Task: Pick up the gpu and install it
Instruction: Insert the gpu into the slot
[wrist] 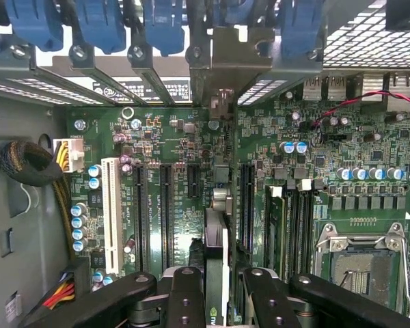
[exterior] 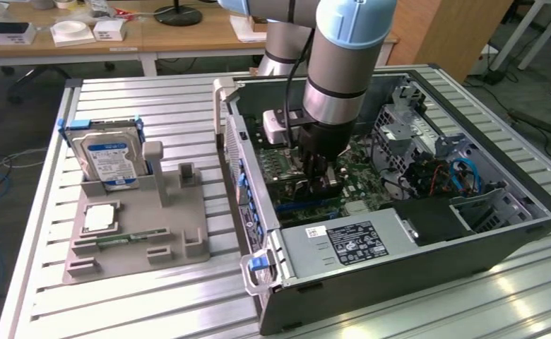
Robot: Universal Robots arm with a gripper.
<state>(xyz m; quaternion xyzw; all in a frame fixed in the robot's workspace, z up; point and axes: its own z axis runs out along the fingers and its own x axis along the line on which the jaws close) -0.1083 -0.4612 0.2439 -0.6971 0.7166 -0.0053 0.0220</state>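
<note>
The gripper [wrist: 217, 287] is clamped on the gpu [wrist: 216, 239], which stands edge-on between the jaws, its metal bracket toward 12 o'clock at the case's rear slot openings. In the exterior view, the gripper [exterior: 319, 185] is lowered inside the open computer case [exterior: 501, 236], over the motherboard [wrist: 171, 198].

The gpu [wrist: 216, 253] is standing on edge over the motherboard [wrist: 178, 205], its metal bracket end [wrist: 222, 65] reaching the rear slots.
</note>
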